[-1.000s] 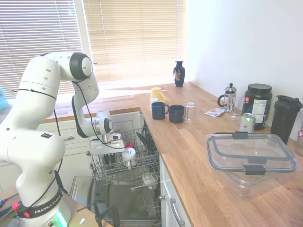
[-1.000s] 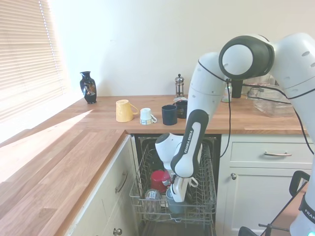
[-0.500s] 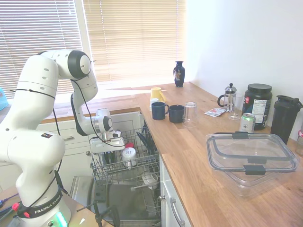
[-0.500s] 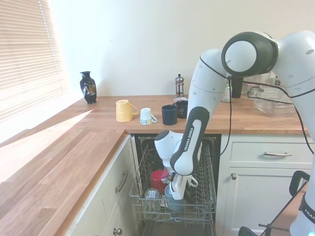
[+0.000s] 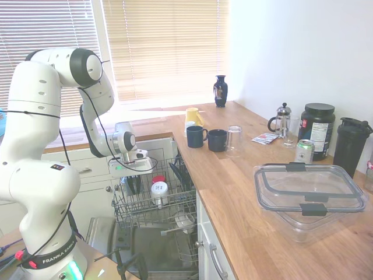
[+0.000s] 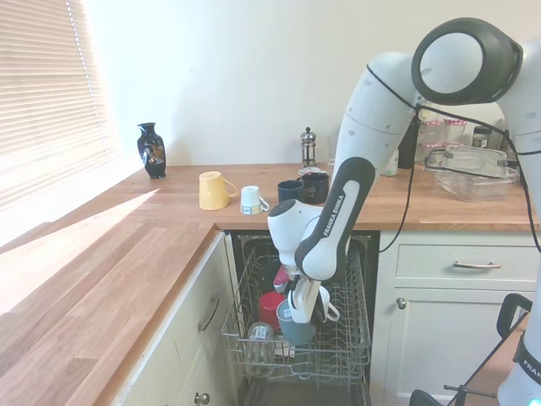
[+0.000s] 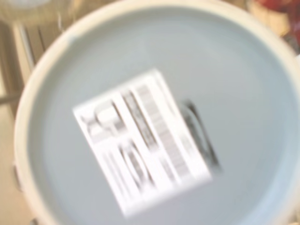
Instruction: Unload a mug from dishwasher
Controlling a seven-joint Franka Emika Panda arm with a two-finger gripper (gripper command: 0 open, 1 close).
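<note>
My gripper (image 6: 302, 306) is shut on the grey-green mug (image 6: 293, 325), which hangs just above the pulled-out wire rack (image 6: 351, 340) of the open dishwasher (image 6: 250, 254). From the other side the gripper (image 5: 129, 174) reaches down over the rack's (image 5: 175, 202) left part, and the mug (image 5: 132, 185) shows dark beneath it. Close up, the wrist view is filled by the mug's grey base (image 7: 243, 93) with a white printed label (image 7: 140, 140).
A red cup (image 6: 270, 306) and a white labelled cup (image 5: 158, 191) stay in the rack. On the wooden counter (image 5: 245, 192) stand a yellow mug (image 5: 193, 115), two navy mugs (image 5: 196, 136), a glass (image 5: 234, 140) and a clear lidded box (image 5: 309, 195).
The arm has risen and drawn back slightly, lifting the mug up out of the rack; the other cups stayed put.
</note>
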